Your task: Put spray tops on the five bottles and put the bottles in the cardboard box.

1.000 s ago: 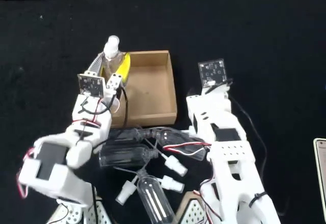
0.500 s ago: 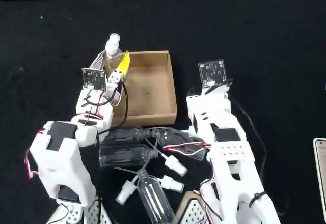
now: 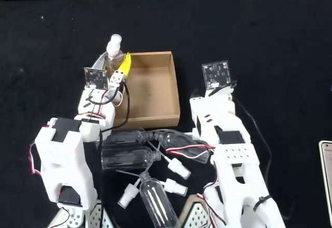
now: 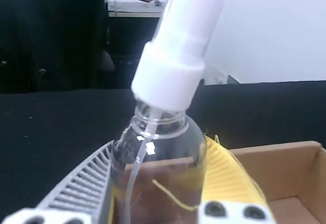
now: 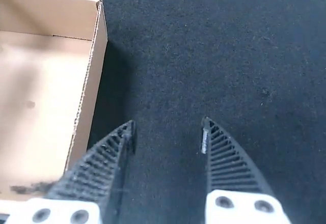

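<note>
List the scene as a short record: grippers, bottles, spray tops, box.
cardboard box: floor bare where visible
left gripper: shut on a capped bottle at the box's far left corner
right gripper: open, over the table beside the box
lying bottles: four, uncapped, on the table before the box
loose spray tops: at least three, among them

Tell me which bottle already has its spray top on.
The upright bottle held in the left claw, at the cardboard box's far left corner. The other four bottles lie on their sides, uncapped, with loose spray tops beside them.
</note>
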